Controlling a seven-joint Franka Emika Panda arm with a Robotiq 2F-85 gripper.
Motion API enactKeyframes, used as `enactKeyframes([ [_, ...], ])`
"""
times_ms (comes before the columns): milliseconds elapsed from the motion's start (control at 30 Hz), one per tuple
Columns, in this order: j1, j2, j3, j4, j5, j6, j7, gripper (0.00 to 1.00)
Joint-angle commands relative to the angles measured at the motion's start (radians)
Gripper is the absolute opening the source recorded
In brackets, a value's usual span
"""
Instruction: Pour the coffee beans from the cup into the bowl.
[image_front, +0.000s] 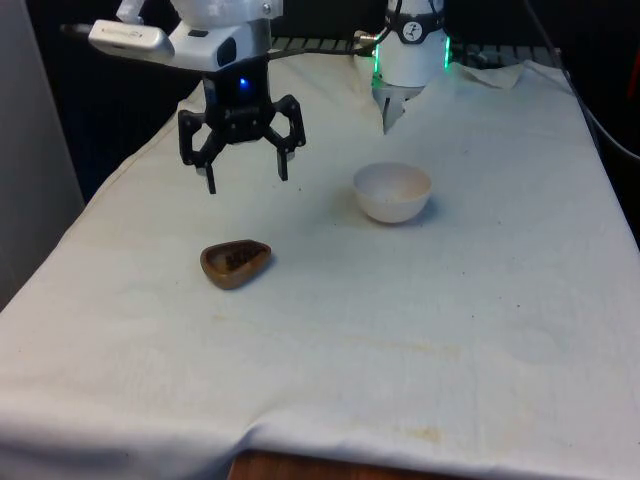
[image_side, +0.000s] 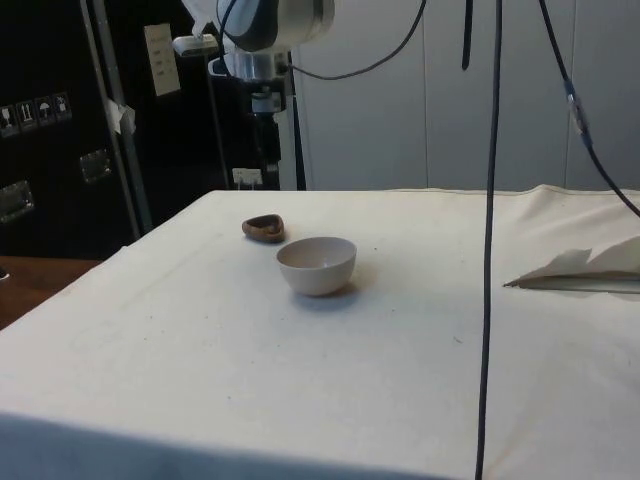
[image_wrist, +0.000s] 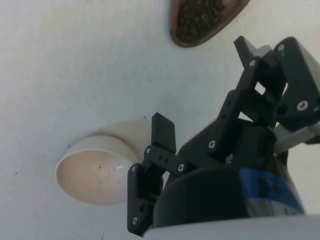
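Note:
A small brown wooden cup (image_front: 235, 263) holding dark coffee beans lies on the white cloth towards the front view's left. An empty white bowl (image_front: 392, 192) stands further back and to the right of it. In the side view the cup (image_side: 264, 228) sits just beyond the bowl (image_side: 316, 265). My black gripper (image_front: 247, 180) hangs open in the air, above and a little behind the cup, with nothing between its fingers. The wrist view looks down past the spread gripper (image_wrist: 204, 90) at the cup (image_wrist: 202, 20) and the bowl (image_wrist: 95, 170).
The robot's base (image_front: 410, 60) stands at the table's far end behind the bowl. A raised fold of cloth (image_side: 590, 268) lies near it. A black cable (image_side: 490, 200) hangs in front of the side camera. The table's front edge (image_front: 300, 465) is near.

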Motion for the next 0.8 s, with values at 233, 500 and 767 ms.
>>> enactKeyframes([
  [233,-0.004,0.035,0.004,0.031,0.013,0.027,-0.04,1.0],
  [500,-0.002,0.118,-0.001,0.118,0.009,0.037,-0.053,1.0],
  [767,-0.013,0.185,-0.006,0.192,0.016,0.034,-0.075,1.0],
])
